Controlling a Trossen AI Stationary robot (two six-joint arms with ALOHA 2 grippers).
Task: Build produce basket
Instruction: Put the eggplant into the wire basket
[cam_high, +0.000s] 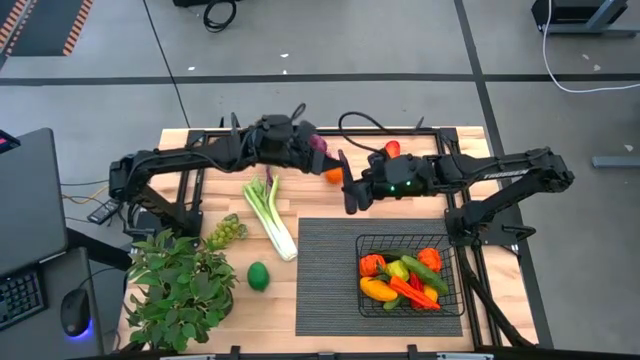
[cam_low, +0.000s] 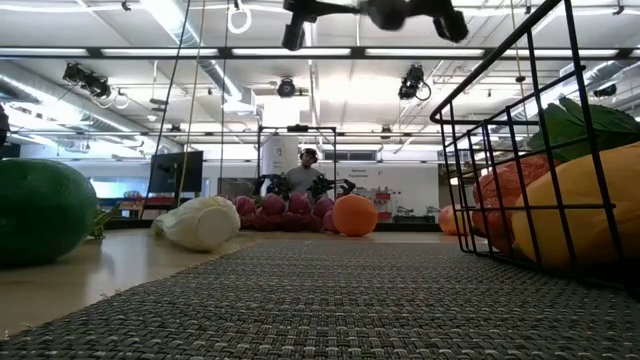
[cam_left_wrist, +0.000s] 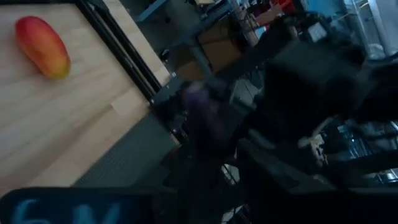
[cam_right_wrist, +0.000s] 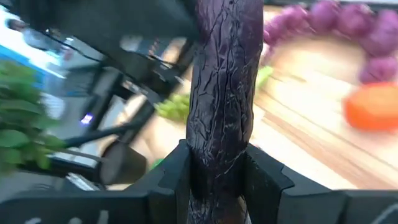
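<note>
My right gripper (cam_high: 347, 190) hangs over the table's middle, left of the basket, and is shut on a long, wrinkled purple eggplant (cam_right_wrist: 222, 93). The eggplant (cam_left_wrist: 205, 118) shows blurred in the left wrist view, with the right arm behind it. My left gripper (cam_high: 308, 142) hovers close by over the far middle, beside the red onions (cam_high: 319, 145). The black wire basket (cam_high: 400, 238) stands on the dark ribbed mat (cam_high: 330, 270) at the near right. It holds peppers, a carrot, a cucumber and other produce. Its wire wall (cam_low: 500, 130) fills the low view's right side. My right gripper pinches the eggplant's body (cam_right_wrist: 217, 158) between its two fingers (cam_right_wrist: 177, 174), which lie across its length. The arm reaches in from the table's right. The eggplant is lifted clear of the table. One end rises past the fingers; the other sticks out on their other side.
On the bare wood lie a leek (cam_high: 270, 210), green grapes (cam_high: 227, 232), a green fruit (cam_high: 259, 276), an orange (cam_high: 333, 175) and a red-yellow fruit (cam_high: 393, 148) by the far edge. A leafy potted plant (cam_high: 180, 285) fills the near left corner. A person (cam_low: 308, 172) stands far off.
</note>
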